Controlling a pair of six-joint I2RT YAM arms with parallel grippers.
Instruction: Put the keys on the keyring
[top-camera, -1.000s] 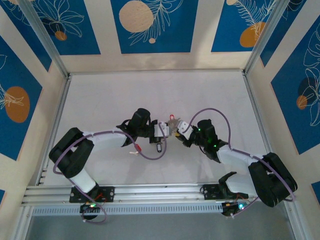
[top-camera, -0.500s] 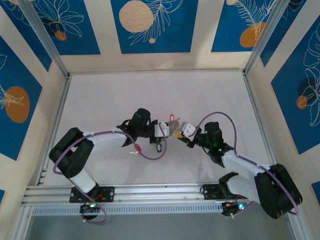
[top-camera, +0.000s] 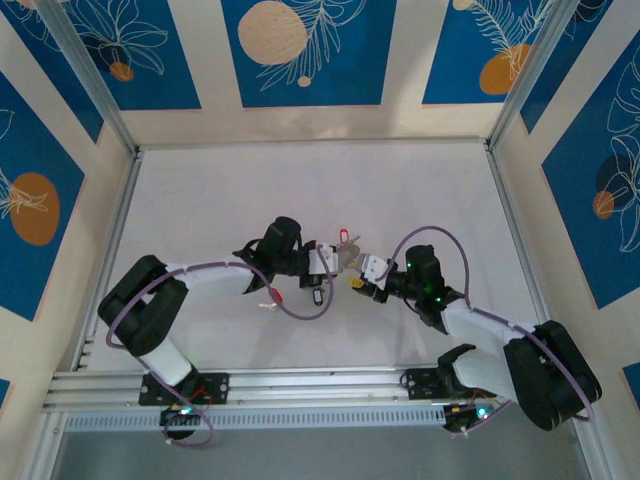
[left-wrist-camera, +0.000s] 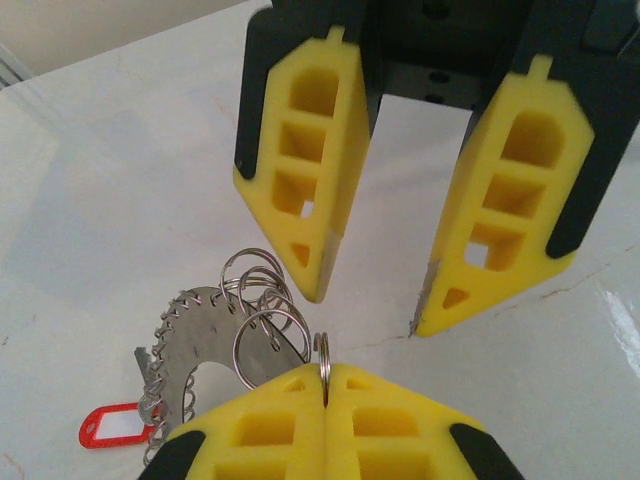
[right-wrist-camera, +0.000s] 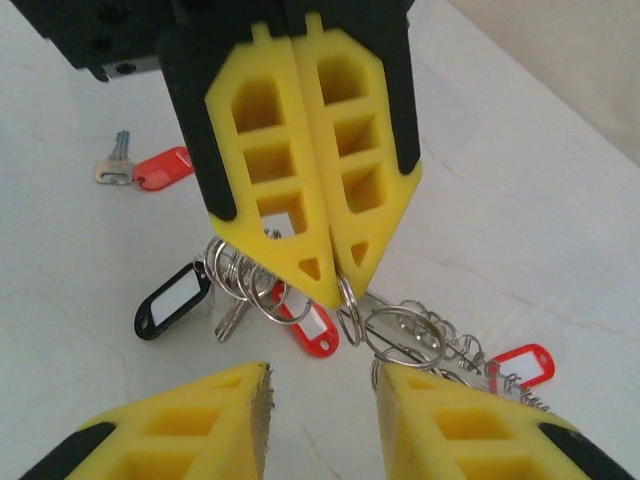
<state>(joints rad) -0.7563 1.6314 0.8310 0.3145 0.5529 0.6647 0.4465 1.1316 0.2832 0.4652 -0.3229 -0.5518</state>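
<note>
The keyring (left-wrist-camera: 195, 335), a grey plate with a chain-like edge and several thin split rings, hangs at my left gripper (left-wrist-camera: 325, 372), which is shut on one small split ring (left-wrist-camera: 323, 352). In the right wrist view that ring (right-wrist-camera: 350, 300) sticks out below the shut left fingers (right-wrist-camera: 300, 200). My right gripper (right-wrist-camera: 320, 385) faces it, open, with nothing between its fingers and just short of the rings. Red-headed keys: one (right-wrist-camera: 312, 328) hangs among the rings, another (right-wrist-camera: 150, 168) lies loose on the table. From above, the left gripper (top-camera: 335, 262) and right gripper (top-camera: 362, 275) nearly meet.
A black tag (right-wrist-camera: 172, 300) hangs with the ring bunch. Another red tag (top-camera: 346, 237) lies just beyond the grippers, and a loose red key (top-camera: 272, 297) rests under the left arm's cable. White tabletop (top-camera: 300, 190) stretches behind; patterned walls enclose it.
The right gripper has opened and drawn back slightly toward the near right, away from the rings. The left gripper has stayed shut in place.
</note>
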